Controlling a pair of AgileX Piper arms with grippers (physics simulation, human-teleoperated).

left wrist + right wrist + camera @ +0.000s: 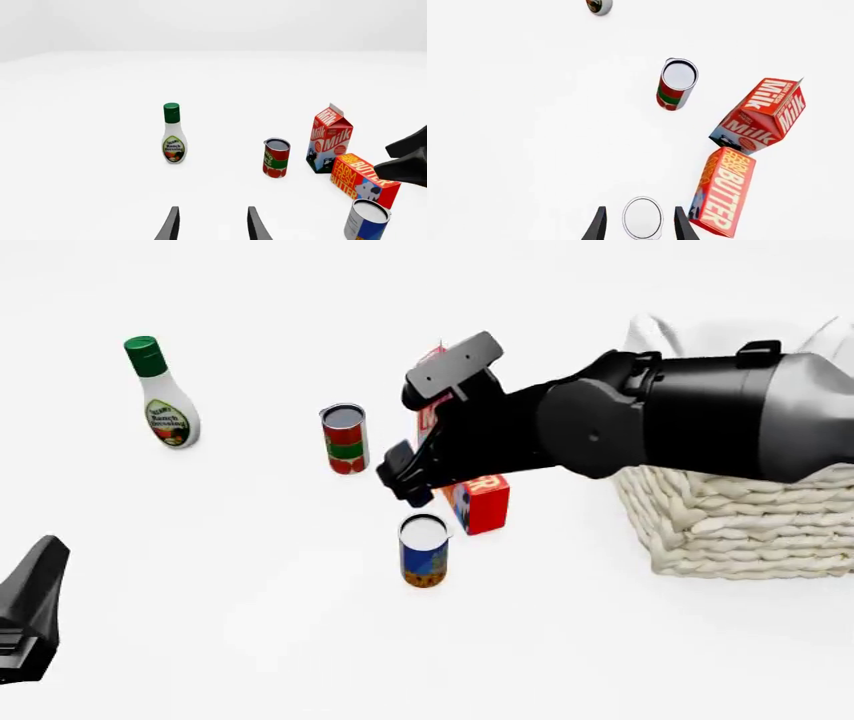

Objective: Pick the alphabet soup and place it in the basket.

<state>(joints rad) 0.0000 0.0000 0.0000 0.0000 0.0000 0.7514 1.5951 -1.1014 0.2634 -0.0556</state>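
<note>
Because the alphabet soup [423,552] stands upright just before the butter box [481,502], its rigid, smooth wall looks slippery, so I'd grip mid-label. The right gripper [638,223] hangs above, its 2 fingers spread around the lid, holding nothing. The left gripper [212,225] is open, empty. The basket [747,525] waits rightward.

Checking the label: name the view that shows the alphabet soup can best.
Front view: the alphabet soup stands whole, label visible. Left wrist view crops it at the frame's corner. Right wrist view shows only its top, between the open right gripper.
</note>
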